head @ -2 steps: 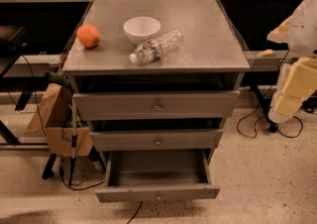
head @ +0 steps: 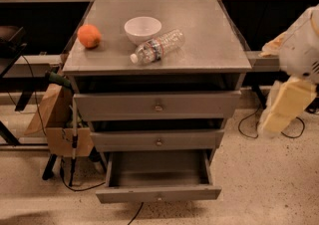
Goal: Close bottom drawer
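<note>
The grey metal cabinet (head: 157, 50) has three drawers. The bottom drawer (head: 158, 195) is pulled far out, its inside bare and its slim front panel near the floor, with a small knob at its centre. The middle drawer (head: 158, 141) and top drawer (head: 158, 104) stand out only slightly. My gripper (head: 285, 112), cream-coloured under a white arm, hangs at the right edge of the view, to the right of the cabinet at the height of the top and middle drawers. It is apart from all drawers and holds nothing that I can see.
On the cabinet top lie an orange (head: 89, 36), a white bowl (head: 142, 29) and a plastic bottle (head: 158, 46) on its side. A cardboard box (head: 56, 119) and a stick lean at the cabinet's left. Cables (head: 249, 129) lie on the floor at the right.
The gripper has dropped a little and shifted slightly left. The bottom drawer stands as far out as before.
</note>
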Available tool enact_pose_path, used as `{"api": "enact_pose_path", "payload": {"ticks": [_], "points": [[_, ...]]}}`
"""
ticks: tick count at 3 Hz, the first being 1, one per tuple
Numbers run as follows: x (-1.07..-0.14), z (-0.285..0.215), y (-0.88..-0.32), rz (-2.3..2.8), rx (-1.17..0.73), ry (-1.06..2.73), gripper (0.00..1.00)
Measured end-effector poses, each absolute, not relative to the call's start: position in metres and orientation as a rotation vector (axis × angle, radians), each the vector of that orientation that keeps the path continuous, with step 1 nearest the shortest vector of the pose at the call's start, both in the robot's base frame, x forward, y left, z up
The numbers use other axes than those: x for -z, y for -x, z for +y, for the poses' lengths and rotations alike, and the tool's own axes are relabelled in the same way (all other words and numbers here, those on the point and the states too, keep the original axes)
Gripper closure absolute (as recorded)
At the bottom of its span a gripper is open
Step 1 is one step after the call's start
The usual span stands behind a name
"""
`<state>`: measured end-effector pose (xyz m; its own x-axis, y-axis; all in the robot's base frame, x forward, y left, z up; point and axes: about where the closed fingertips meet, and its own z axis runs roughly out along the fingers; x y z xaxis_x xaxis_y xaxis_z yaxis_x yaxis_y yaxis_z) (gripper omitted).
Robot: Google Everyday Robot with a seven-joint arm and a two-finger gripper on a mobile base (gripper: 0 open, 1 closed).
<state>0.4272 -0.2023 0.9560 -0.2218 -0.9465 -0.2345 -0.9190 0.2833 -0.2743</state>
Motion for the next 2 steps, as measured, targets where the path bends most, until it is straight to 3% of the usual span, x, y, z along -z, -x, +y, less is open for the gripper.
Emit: {"api": "enact_pose_path", "payload": {"ticks": [2], "points": [[-0.843, -0.135, -0.406, 2.222, -0.032, 1.575, 0.00]]}}
